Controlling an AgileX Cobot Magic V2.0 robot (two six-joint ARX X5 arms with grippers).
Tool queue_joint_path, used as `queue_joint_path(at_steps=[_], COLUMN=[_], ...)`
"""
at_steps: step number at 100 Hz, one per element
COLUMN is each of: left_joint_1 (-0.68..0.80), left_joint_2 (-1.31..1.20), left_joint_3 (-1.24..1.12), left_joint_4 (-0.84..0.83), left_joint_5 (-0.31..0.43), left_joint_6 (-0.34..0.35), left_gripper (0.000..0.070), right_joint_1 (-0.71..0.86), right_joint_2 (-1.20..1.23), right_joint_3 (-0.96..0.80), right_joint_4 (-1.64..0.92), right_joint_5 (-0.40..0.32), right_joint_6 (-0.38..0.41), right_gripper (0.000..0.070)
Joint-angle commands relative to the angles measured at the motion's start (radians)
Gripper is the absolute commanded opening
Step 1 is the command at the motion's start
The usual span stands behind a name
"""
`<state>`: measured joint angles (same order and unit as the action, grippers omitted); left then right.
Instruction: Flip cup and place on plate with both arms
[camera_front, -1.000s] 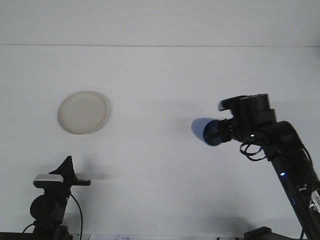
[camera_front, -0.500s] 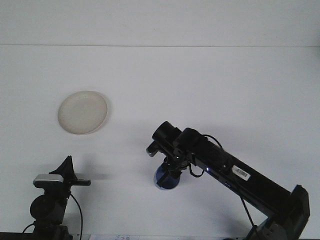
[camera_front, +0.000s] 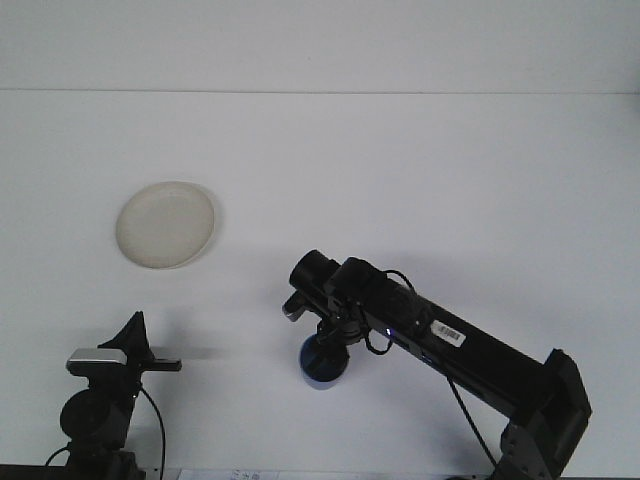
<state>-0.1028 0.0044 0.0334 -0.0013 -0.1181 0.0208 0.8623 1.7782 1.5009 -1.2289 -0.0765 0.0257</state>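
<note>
White table (camera_front: 420, 170): right gripper (camera_front: 325, 340) clamps blue cup (camera_front: 322, 364); arm's label (camera_front: 450, 333) unreadable.

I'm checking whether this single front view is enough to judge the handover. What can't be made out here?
- Right gripper, front view: its fingers are hidden by its own wrist, so the grip on the blue cup can't be confirmed.
- Blue cup: upper part covered by the gripper; which way up, and whether it touches the table, unclear.
- Left gripper: low at the frame's bottom, dark against its arm; finger state unreadable.
- Plate: too small to judge rim depth.
</note>
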Motion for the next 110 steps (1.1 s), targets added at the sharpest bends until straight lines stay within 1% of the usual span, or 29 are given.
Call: queue_joint_path(at_steps=[1, 23, 45, 52, 65, 75, 83, 98, 110], left_joint_1=[-0.001, -0.001, -0.001, -0.001, -0.001, -0.001, -0.001, -0.001, -0.001], left_joint_2=[-0.002, -0.002, -0.002, -0.002, -0.002, -0.002, -0.002, -0.002, -0.002], left_joint_3=[-0.019, -0.019, -0.019, -0.019, -0.019, -0.019, -0.019, -0.019, -0.019], left_joint_4=[0.010, 0.010, 0.010, 0.010, 0.010, 0.010, 0.010, 0.010, 0.011], left_joint_5=[-0.004, -0.004, -0.004, -0.004, -0.004, -0.004, -0.004, -0.004, -0.004], left_joint_6=[0.013, 0.013, 0.013, 0.013, 0.013, 0.013, 0.013, 0.013, 0.013], left_gripper=[0.0014, 0.0014, 0.0014, 0.0014, 0.0014, 0.0014, 0.0014, 0.0014, 0.0014], right_joint_1=[0.007, -0.001, -0.023, -0.027, -0.027, -0.025, -0.025, -0.025, -0.025], right_joint_2=[0.021, -0.046, -0.276, -0.377, -0.593, -0.797, -0.978, -1.310, -1.526], right_joint_3=[0.014, 0.018, 0.018, 0.017, -0.018, -0.132, -0.281, -0.587, -0.761], right_joint_4=[0.003, 0.012, 0.084, 0.112, 0.179, 0.282, 0.399, 0.613, 0.691], right_joint_5=[0.001, -0.002, 0.004, 0.042, 0.185, 0.262, 0.288, 0.294, 0.293], right_joint_6=[-0.013, -0.026, -0.022, -0.022, -0.022, -0.017, 0.012, 0.026, 0.023], right_gripper=[0.0425, 0.0425, 0.0425, 0.0425, 0.0424, 0.0424, 0.0424, 0.0424, 0.0424])
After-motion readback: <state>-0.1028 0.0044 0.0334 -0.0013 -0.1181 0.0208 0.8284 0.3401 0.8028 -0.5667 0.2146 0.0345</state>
